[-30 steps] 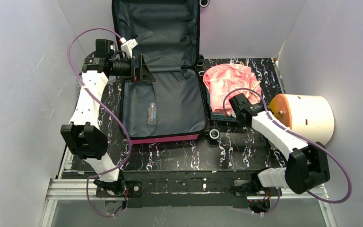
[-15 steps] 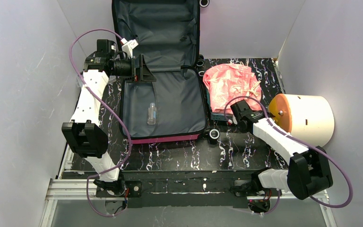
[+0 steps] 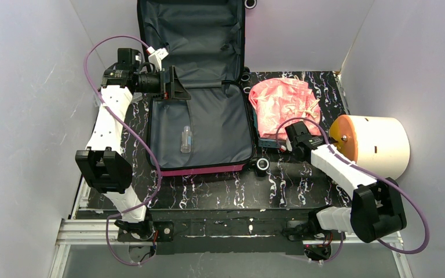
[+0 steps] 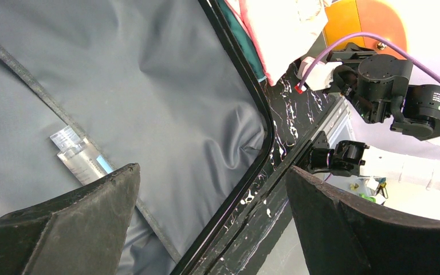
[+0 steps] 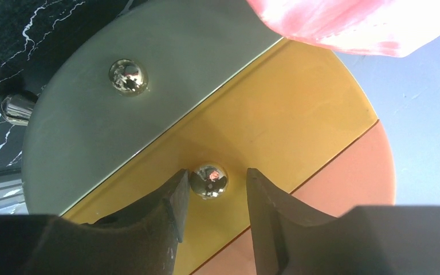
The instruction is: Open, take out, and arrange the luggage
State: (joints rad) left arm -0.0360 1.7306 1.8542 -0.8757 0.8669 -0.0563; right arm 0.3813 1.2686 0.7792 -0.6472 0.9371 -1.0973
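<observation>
Suitcase [image 3: 220, 124]: open on the table [image 3: 220, 188], with the base flat and the lid propped upright against the back wall, grey lining showing.
Bottle [image 3: 186, 139]: small and clear, lying in the base.
Left gripper [image 4: 211, 172]: at the suitcase's left rim by the hinge, jaws spread wide and holding nothing.
Right gripper [image 5: 216, 172]: jaws narrow, one on either side of a shiny knob [image 5: 208, 179] on the cylinder's [image 3: 379, 145] end face, not closed on it.
Cloth [image 3: 281, 98]: pink, bunched up just to the right of the suitcase.
Cylinder: cream, lying on its side at the table's right edge.

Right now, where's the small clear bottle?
Top view, left of centre: the clear bottle lies flat in the near half of the open luggage, nearer to the arm bases than the left hand.
</observation>
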